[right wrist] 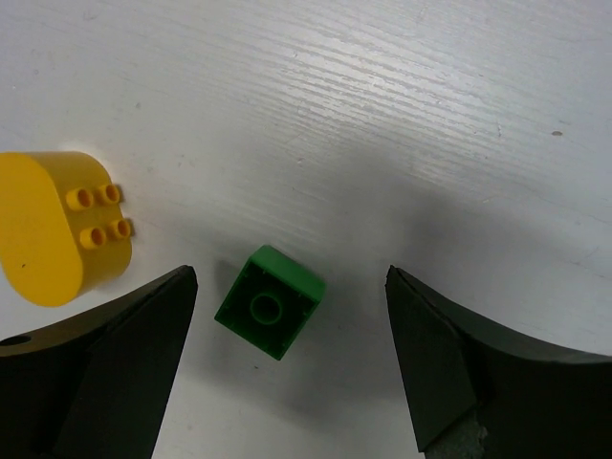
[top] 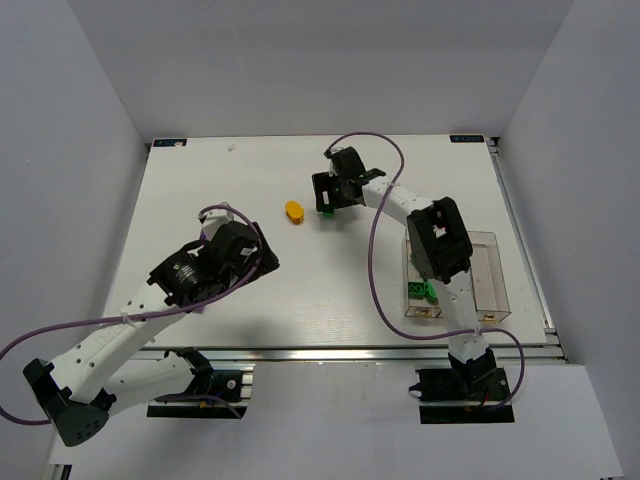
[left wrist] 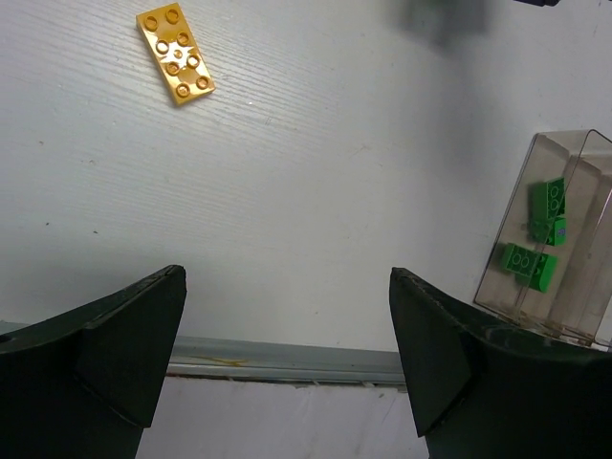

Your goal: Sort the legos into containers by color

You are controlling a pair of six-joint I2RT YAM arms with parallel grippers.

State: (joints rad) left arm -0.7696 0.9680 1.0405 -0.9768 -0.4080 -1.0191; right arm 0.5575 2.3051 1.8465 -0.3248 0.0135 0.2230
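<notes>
From above, a white desk [top: 330, 290] between grey walls [top: 60, 150] carried clear bins [top: 490, 270] at its right. The left fingers [left wrist: 115, 354] stood wide, an orange plate [left wrist: 175, 53] ahead, green bricks [left wrist: 531, 260] in a bin. The right fingers [right wrist: 105, 363], wide, flanked a green brick [right wrist: 270, 301] beside a yellow brick [right wrist: 57, 225].

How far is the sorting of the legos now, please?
Done: a few green legos lie in one compartment of the containers. In hand: the right gripper is open around a loose green lego on the table, not yet closed. Still to do: that one, the rounded yellow lego and a flat orange lego. The left gripper is open and empty.
</notes>
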